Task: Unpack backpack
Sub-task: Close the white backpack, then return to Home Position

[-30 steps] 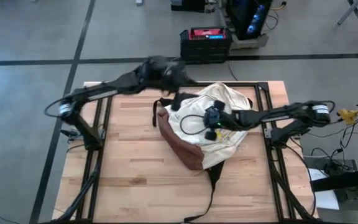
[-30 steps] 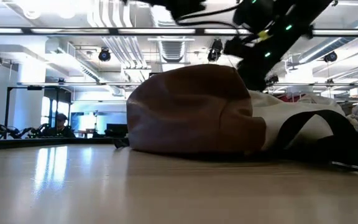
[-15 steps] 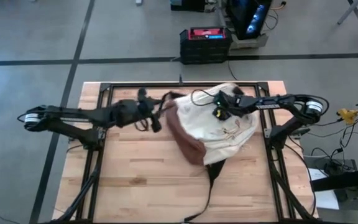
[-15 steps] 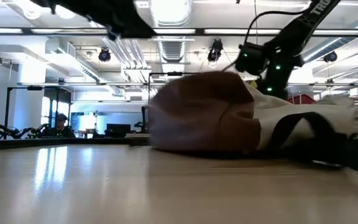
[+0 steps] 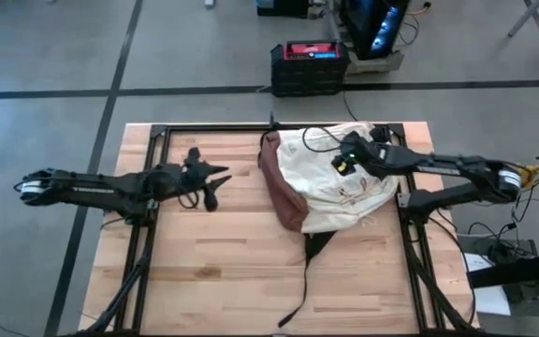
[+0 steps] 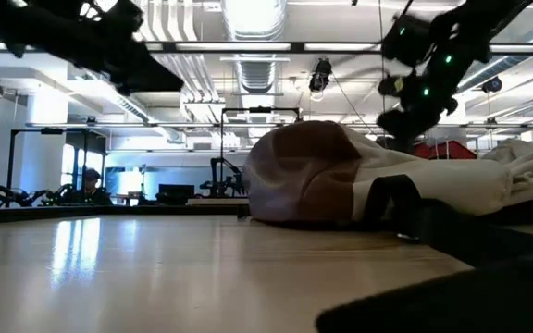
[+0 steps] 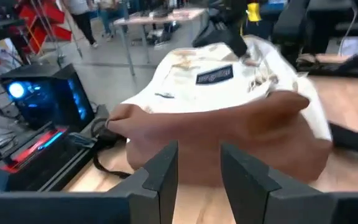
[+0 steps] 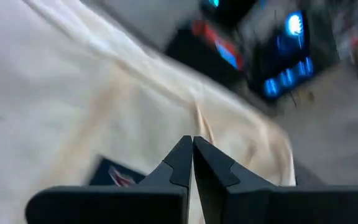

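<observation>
Soft, floppy backpack (image 5: 330, 183) by the bench's far right edge; left gripper (image 7: 199, 174) parted, right gripper (image 8: 192, 163) together; grab loose fabric.

backpack (image 5: 330, 178) contents: hidden, nothing of the inside visible from any view.
backpack underside: hidden against the table (image 5: 213, 262).
backpack's far side in low view: blocked by brown base (image 6: 294, 180).
black strap (image 6: 452, 277) in low view: blurred, cut off at the frame's lower edge.
logo patch (image 7: 214, 75) lettering: too small to read.
right wrist view: blurred, patch corner behind right gripper (image 8: 192, 144).
</observation>
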{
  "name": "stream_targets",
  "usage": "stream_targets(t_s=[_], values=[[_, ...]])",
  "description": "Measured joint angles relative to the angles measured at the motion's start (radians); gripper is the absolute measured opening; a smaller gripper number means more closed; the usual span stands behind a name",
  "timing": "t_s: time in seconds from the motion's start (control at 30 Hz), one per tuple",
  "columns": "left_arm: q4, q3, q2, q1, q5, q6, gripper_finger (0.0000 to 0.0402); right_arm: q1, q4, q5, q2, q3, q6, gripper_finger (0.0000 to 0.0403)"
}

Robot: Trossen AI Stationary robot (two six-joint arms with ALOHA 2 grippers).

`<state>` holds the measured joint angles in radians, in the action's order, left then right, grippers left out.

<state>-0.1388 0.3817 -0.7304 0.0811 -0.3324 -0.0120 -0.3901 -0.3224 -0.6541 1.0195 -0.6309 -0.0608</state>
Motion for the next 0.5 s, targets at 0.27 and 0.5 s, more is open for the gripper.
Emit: stream_targets(t_s=[0.27, 0.5], values=[[-0.004, -0.162, 0.311, 0.001, -0.115, -0.017, 0.0080, 0.042, 0.369, 0.568, -0.352, 0.284, 0.200, 0.0000], [0.034, -0.274, 0.561, -0.001, -0.093, -0.012, 0.0079, 0.087, 0.409, 0.758, -0.599, 0.437, 0.054, 0.0000]])
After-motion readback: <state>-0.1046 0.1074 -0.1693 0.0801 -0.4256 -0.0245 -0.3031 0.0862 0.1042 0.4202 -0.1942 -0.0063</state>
